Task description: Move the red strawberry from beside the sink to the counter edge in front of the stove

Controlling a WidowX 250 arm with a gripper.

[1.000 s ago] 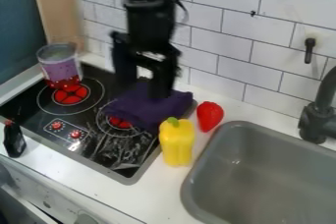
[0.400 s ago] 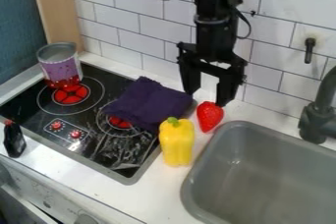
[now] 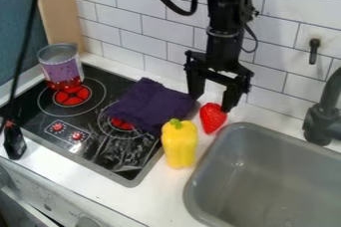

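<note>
The black gripper (image 3: 212,102) hangs open over the counter behind the red strawberry (image 3: 212,118), one finger to the strawberry's upper left and the other at its upper right. Whether either finger touches the strawberry I cannot tell. Just left of and in front of the strawberry, a yellow bell pepper (image 3: 179,144) with a green stem stands on the white counter. A dark purple cloth (image 3: 152,105) lies crumpled over the back right part of the stove (image 3: 93,116).
A purple and silver can (image 3: 61,65) stands on the stove's back left burner. At the front left is a small dark bottle (image 3: 14,141). The grey sink (image 3: 269,171) takes up the right, with a black faucet (image 3: 324,116) behind it.
The gripper has moved right from above the purple cloth to behind the strawberry, most recently shifting slightly right and down. A thin dark line has appeared at the left, above the bottle.
</note>
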